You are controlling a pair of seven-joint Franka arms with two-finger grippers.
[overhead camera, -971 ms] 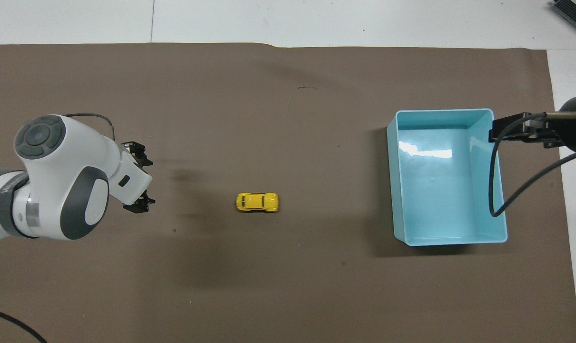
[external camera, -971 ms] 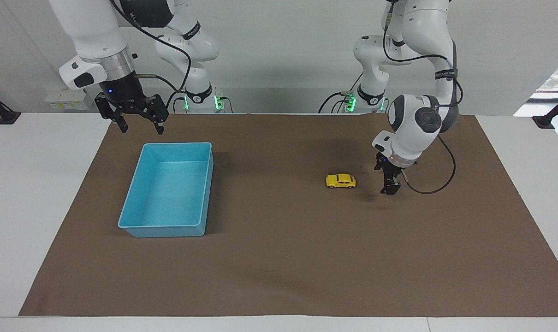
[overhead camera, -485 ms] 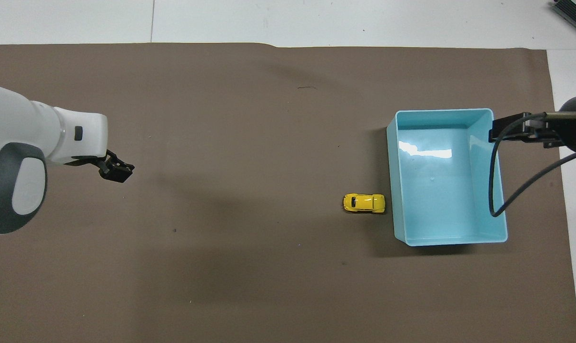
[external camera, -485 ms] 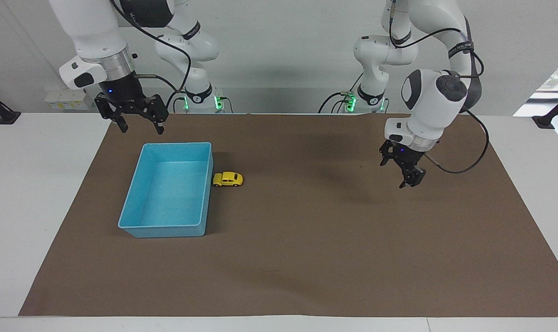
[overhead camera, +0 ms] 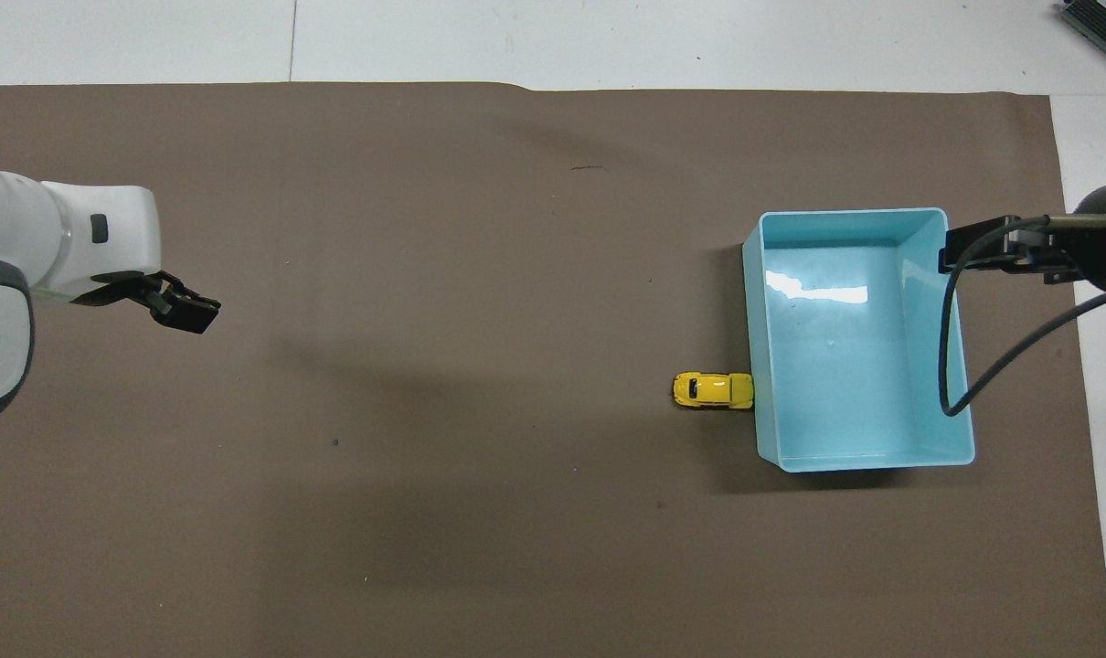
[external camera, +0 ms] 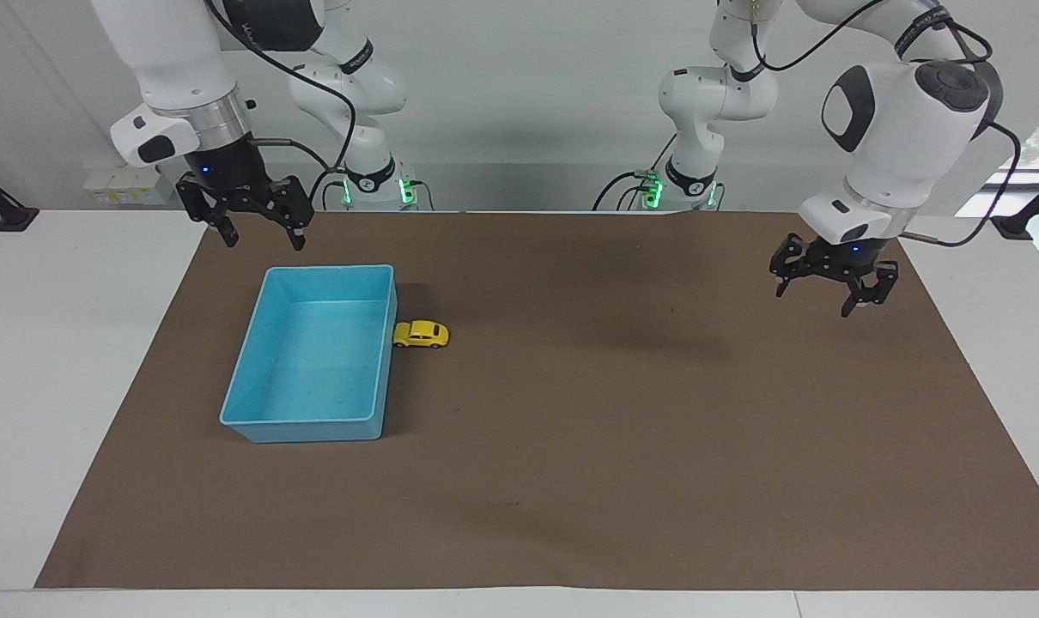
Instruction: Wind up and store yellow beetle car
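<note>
The yellow beetle car [external camera: 420,334] [overhead camera: 713,390] stands on the brown mat with one end touching the outer side wall of the light blue bin [external camera: 305,427] [overhead camera: 845,214]. Nothing holds it. My left gripper [external camera: 816,299] [overhead camera: 183,311] hangs open and empty above the mat at the left arm's end of the table, well away from the car. My right gripper [external camera: 264,242] [overhead camera: 973,251] hangs open and empty above the mat's edge, just off the bin's short wall nearest the robots.
The brown mat [external camera: 571,446] covers most of the white table [external camera: 73,360]. The bin has nothing in it. Bare mat stretches between the car and the left gripper.
The car has rolled across the mat from near the left gripper to the bin's wall. The left gripper has risen and drawn back toward its own end. The right arm has not moved.
</note>
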